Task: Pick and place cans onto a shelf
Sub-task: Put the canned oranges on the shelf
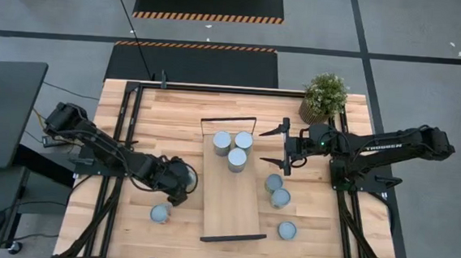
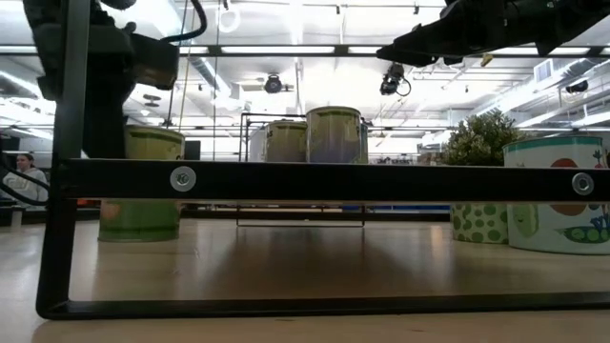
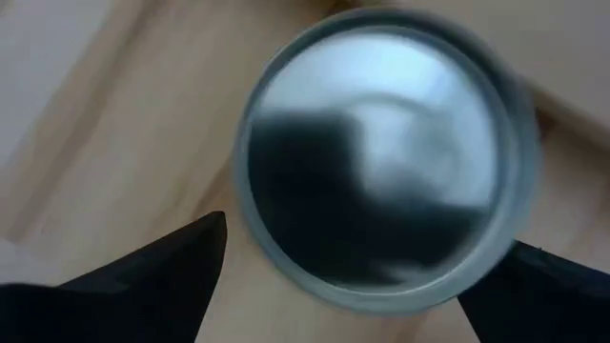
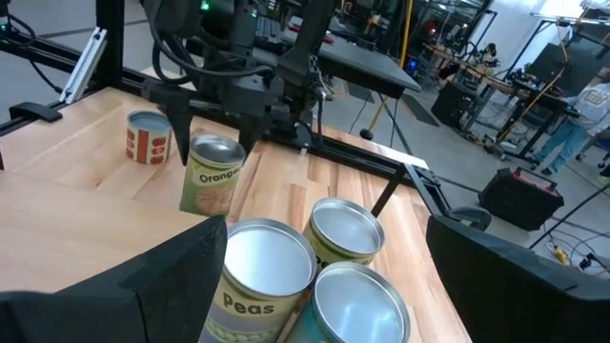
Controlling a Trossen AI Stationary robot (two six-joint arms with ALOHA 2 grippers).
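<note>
The light-wood shelf (image 1: 232,198) lies along the middle of the table, and three cans (image 1: 234,148) stand on its far end. My left gripper (image 1: 181,188) is open and points down over a can with a pale green label (image 4: 213,176), which stands on the table left of the shelf. Its fingers stand on either side of that can's shiny top (image 3: 376,167); I cannot tell whether they touch it. My right gripper (image 1: 272,147) is open and empty. It hangs above the table just right of the three cans on the shelf (image 4: 315,257).
A can with a red label (image 1: 159,213) stands near my left gripper, toward the near edge. Three more cans (image 1: 280,199) stand on the table right of the shelf. A potted plant (image 1: 324,95) is at the far right corner. The shelf's black end frame (image 2: 305,179) fills the low view.
</note>
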